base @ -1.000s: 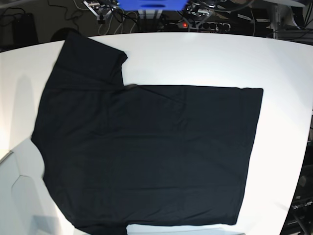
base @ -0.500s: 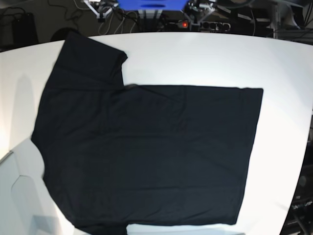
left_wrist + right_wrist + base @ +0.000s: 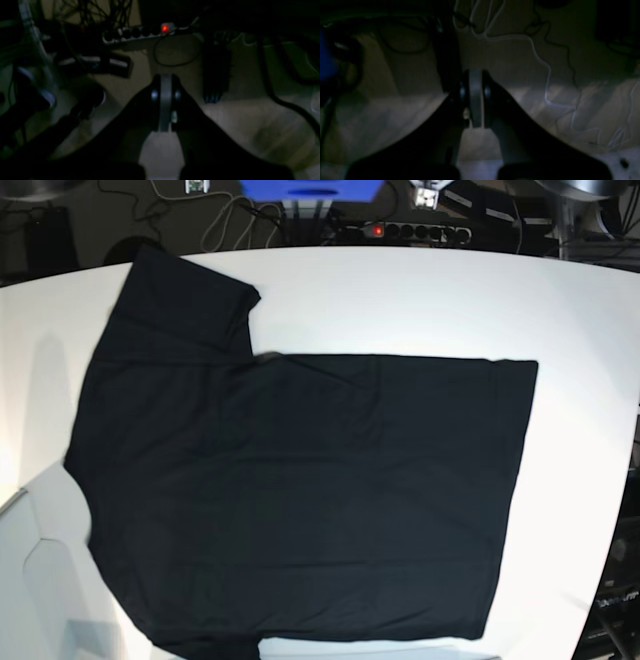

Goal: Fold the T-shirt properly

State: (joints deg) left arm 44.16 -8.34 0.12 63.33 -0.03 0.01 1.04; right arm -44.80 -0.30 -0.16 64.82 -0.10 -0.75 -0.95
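One large plain black short-sleeved cloth T-shirt (image 3: 290, 490) lies flat and unfolded on the white table (image 3: 420, 300). It is laid sideways in the base view: hem edge toward the view's right, one sleeve sticking out toward the far-left table edge, shoulder end at the view's left. The near edge of the shirt runs along or past the bottom of the frame, so I cannot tell how much table is left there.

Open room: a wide bare strip of table beyond the far edge of the shirt, another bare strip right of the hem, and a narrower one at the left.

Two grippers, neither over the table. Left gripper (image 3: 165, 82): fingers pressed together, nothing between them, pointing at the dim floor behind the table. One grey power strip with a red lit switch (image 3: 142, 31) and several dark cables lie there. Right gripper (image 3: 475, 75): fingers likewise pressed together, empty, over floor with one thin white cable (image 3: 546, 72) trailing across it.
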